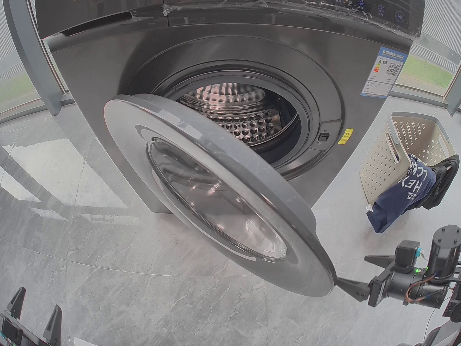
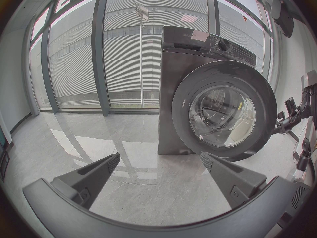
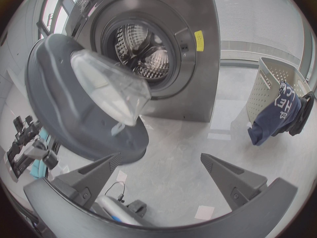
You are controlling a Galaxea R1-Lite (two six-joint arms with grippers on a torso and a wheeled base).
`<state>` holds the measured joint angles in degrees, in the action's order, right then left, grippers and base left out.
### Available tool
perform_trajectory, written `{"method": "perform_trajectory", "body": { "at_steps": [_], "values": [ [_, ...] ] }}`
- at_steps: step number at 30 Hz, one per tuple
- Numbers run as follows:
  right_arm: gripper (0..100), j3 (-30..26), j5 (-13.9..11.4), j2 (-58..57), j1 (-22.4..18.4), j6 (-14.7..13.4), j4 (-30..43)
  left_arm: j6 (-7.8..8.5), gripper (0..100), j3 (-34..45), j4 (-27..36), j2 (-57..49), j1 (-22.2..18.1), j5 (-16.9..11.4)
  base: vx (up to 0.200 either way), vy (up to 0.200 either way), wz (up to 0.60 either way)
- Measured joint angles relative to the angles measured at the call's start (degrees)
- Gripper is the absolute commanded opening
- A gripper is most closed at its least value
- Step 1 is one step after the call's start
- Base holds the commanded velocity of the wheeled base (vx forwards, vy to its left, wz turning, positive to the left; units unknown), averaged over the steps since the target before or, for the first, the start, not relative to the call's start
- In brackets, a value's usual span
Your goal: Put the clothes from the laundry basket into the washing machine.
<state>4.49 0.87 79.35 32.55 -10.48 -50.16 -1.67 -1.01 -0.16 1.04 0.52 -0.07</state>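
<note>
Nearest, low at left: left claw (image 1: 37, 300), spread wide w/ nothing btwn, aimed across bare floor (image 1: 120, 275) toward machine. At right, a bit further out: right claw (image 1: 353, 269), also spread and empty, just beside rim of open door (image 1: 216, 193); can't tell if touching. Door standing well out, glass bowl bulging toward opening, partly in front of it. Behind it: washing machine (image 1: 96, 73), drum (image 1: 240, 116) open to view, no clothes in visible part. Further right, on floor beside machine's front corner: laundry basket (image 1: 384, 154), pale and perforated. Draped over its near rim: navy shirt (image 1: 403, 198) w/ white print, hanging down outside nearly to floor. Touching it on far side: black garment (image 1: 444, 179), over same rim. Both judged soft, light, limp. No fixed shape, likely to sag and trail once lifted, prob. not slippery or fragile. Best hold prob. at bunched fold of navy shirt on rim: thick enough for firm pinch, near mid-length, so less dangling. Risks: hem snagging on basket holes, black piece dragged along, trailing cloth catching on door edge at opening. Nothing loaded yet; task at its start, by look of things.
</note>
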Motion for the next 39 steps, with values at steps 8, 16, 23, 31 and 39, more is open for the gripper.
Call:
{"method": "perform_trajectory", "body": {
  "at_steps": [8,16,23,31,39],
  "values": [
    [100,5.7,0.0,4.5,2.4,-0.4,-0.1,-0.02,100,0.0,0.0,0.0,0.0,0.0,0.0,0.0,0.0],
    [100,3.3,-1.0,5.0,10.9,-1.1,-0.2,0.0,100,0.0,0.0,0.0,0.0,0.0,0.0,0.0,0.0],
    [100,8.6,0.3,5.8,8.6,-3.1,-0.2,0.01,100,0.0,0.0,0.0,0.0,0.0,0.0,0.0,0.0],
    [100,17.8,2.6,12.4,3.3,-3.8,-1.3,0.01,100,0.0,0.0,0.0,0.0,0.0,0.0,0.0,0.0],
    [100,23.4,2.5,19.3,2.5,-3.6,-2.9,-0.02,100,0.0,0.0,0.0,0.0,0.0,0.0,0.0,0.0]
  ]
}}
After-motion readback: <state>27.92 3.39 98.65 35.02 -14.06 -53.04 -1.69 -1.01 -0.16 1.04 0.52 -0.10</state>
